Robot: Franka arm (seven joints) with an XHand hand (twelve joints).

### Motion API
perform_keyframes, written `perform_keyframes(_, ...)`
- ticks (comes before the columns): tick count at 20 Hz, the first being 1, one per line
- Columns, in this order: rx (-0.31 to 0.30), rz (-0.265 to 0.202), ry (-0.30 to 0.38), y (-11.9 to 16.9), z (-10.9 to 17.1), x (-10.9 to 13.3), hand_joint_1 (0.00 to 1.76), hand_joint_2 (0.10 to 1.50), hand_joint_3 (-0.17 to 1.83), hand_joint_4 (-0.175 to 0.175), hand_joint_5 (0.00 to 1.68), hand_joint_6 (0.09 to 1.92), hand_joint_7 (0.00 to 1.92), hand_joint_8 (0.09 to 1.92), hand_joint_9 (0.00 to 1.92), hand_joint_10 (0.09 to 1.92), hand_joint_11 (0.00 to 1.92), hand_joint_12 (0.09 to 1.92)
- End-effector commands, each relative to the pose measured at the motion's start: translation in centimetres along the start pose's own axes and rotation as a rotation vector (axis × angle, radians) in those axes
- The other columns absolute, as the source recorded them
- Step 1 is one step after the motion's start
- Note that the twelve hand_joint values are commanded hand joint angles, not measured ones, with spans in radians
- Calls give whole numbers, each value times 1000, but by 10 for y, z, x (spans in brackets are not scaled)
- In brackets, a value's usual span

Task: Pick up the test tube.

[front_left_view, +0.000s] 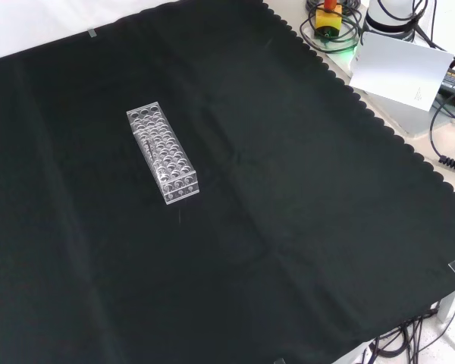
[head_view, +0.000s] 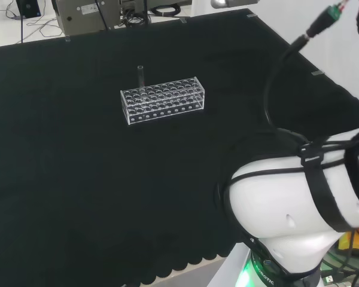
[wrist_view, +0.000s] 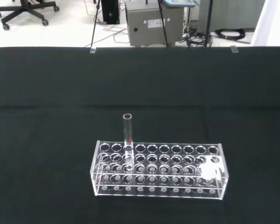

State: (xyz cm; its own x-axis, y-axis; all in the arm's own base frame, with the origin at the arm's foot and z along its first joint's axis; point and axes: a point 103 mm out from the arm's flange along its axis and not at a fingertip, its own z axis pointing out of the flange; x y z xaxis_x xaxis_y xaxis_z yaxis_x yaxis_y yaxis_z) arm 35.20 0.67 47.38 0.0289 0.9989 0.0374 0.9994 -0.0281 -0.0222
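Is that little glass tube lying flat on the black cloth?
No. In the wrist view the test tube stands upright in a hole of the clear rack, its open top rising above the rack.

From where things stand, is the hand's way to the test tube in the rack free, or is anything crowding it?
Probably free. The test tube stands upright, alone in the clear rack, its top well above the rack's holes. The black cloth around the rack is bare, so nothing blocks an approach from above or the side.
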Motion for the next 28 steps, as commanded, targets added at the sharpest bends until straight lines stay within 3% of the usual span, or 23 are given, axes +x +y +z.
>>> perform_keyframes(1, 73, -20, 54, 67, 31, 3, 782, 1026, -133, -98, 288, 87, 172, 894, 166, 988, 57, 1608)
perform_keyframes(8, 116, -37, 26, 113, 53, 8, 797, 1042, -160, -103, 305, 87, 191, 903, 199, 965, 76, 1594)
perform_keyframes(16, 218, -43, 16, 163, 90, 11, 804, 1052, -175, -105, 311, 87, 196, 904, 207, 961, 79, 1593)
perform_keyframes(28, 305, -56, 9, 212, 137, 17, 837, 1057, -175, -123, 380, 105, 341, 922, 353, 935, 167, 1562)
